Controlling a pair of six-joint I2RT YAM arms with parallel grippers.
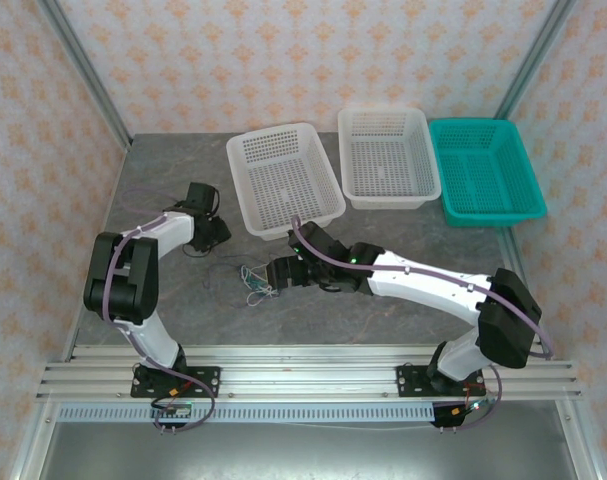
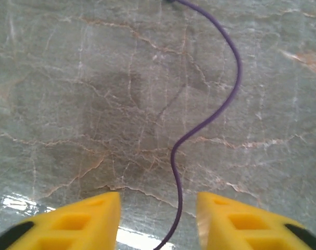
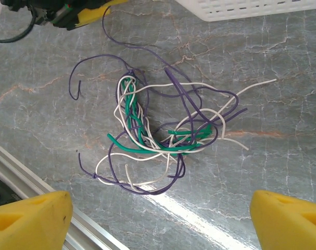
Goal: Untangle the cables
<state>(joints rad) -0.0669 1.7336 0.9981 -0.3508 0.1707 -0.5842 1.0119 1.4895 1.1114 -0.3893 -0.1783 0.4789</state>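
**Untangling task, one moment.** The cables (image 3: 158,130) lay in a single knot of purple, white and teal-green strands on the table (image 1: 183,180), left of centre and closer to the near edge than to the far one. The right gripper (image 3: 160,219) hung directly above the knot, jaws spread wide and holding nothing. The left gripper (image 2: 158,208) stood nearer the left edge with jaws partly apart. One purple strand (image 2: 204,125) ran between its fingers (image 2: 85,219), touching neither.
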